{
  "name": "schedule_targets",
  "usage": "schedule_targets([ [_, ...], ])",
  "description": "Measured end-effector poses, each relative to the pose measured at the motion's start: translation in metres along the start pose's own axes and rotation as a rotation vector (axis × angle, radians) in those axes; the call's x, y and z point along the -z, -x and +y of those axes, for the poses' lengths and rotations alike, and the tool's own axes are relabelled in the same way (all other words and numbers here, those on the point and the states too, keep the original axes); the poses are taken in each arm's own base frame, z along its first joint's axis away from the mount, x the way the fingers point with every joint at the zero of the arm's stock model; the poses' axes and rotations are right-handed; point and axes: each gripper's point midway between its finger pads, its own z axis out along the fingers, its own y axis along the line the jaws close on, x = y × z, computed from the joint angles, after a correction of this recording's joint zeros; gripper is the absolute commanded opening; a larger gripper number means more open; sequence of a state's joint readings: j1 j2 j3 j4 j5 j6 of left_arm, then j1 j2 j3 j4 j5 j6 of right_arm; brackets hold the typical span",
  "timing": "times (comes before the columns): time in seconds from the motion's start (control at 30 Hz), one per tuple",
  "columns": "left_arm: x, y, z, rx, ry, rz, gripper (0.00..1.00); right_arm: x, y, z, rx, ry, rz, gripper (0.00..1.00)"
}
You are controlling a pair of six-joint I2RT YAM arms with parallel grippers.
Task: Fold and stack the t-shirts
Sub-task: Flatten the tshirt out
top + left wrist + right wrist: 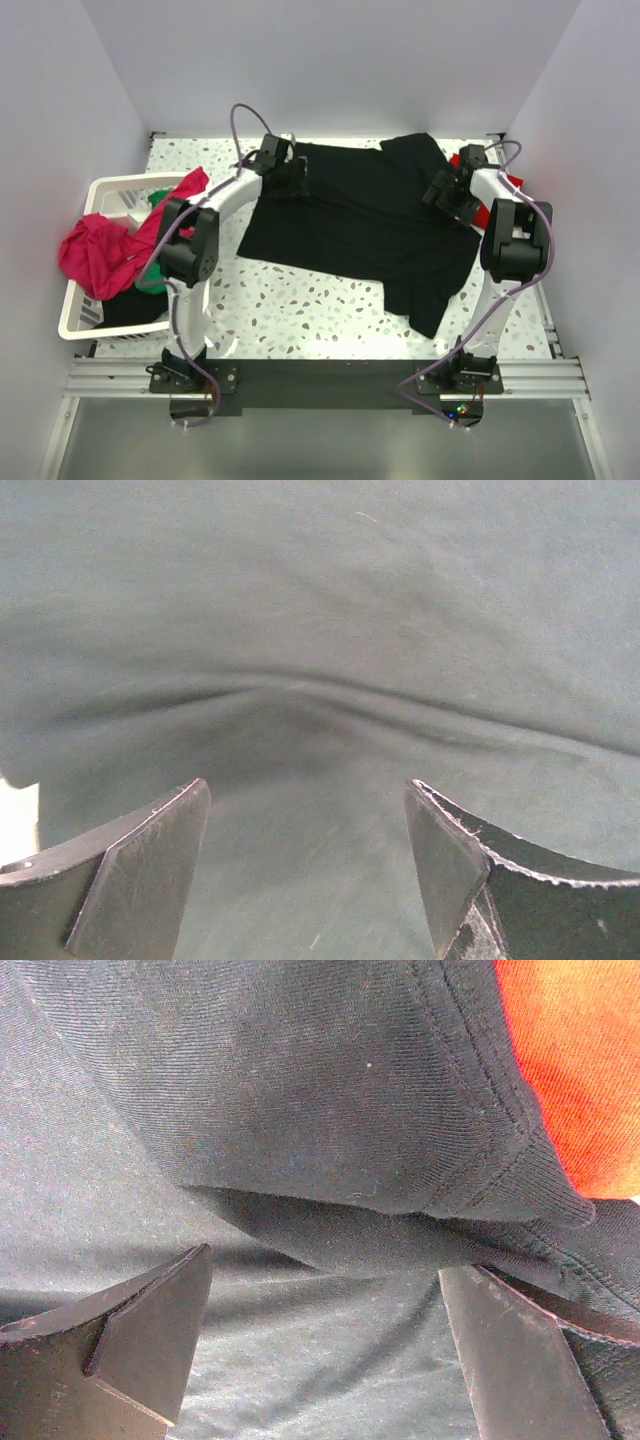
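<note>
The large black t-shirt lies spread across the speckled table, a folded flap at its far right. My left gripper is open over its far left part; the left wrist view shows wrinkled black cloth between the spread fingers. My right gripper is open over the shirt's far right, by a folded hem. A red t-shirt peeks out behind the right arm and shows in the right wrist view. A magenta-pink t-shirt and a green one hang in the basket.
The white slatted laundry basket stands at the table's left edge, with dark cloth at its near side. White walls close in the table at the back and sides. Bare speckled tabletop shows in front of the black shirt.
</note>
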State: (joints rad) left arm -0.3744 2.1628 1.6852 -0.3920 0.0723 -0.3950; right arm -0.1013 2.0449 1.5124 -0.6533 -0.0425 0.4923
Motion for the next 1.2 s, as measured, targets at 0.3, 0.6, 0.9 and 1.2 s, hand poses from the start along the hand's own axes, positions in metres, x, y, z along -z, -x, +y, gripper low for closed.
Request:
schedule_targets([
  [0.3, 0.122, 0.013, 0.056, 0.105, 0.326, -0.223, 0.68, 0.001, 0.002, 0.001, 0.006, -0.002, 0.008, 0.99],
  [0.6, 0.120, -0.089, 0.109, 0.129, 0.529, -0.020, 0.51, 0.003, 0.005, 0.003, 0.014, 0.005, 0.001, 0.99],
  [0.9, 0.124, -0.134, 0.129, 0.163, 0.601, 0.037, 0.44, 0.002, 0.004, 0.004, 0.015, 0.009, 0.004, 0.99],
  [1.2, 0.119, -0.142, 0.134, 0.185, 0.603, 0.029, 0.38, 0.002, -0.004, 0.001, 0.020, 0.014, 0.018, 0.99],
])
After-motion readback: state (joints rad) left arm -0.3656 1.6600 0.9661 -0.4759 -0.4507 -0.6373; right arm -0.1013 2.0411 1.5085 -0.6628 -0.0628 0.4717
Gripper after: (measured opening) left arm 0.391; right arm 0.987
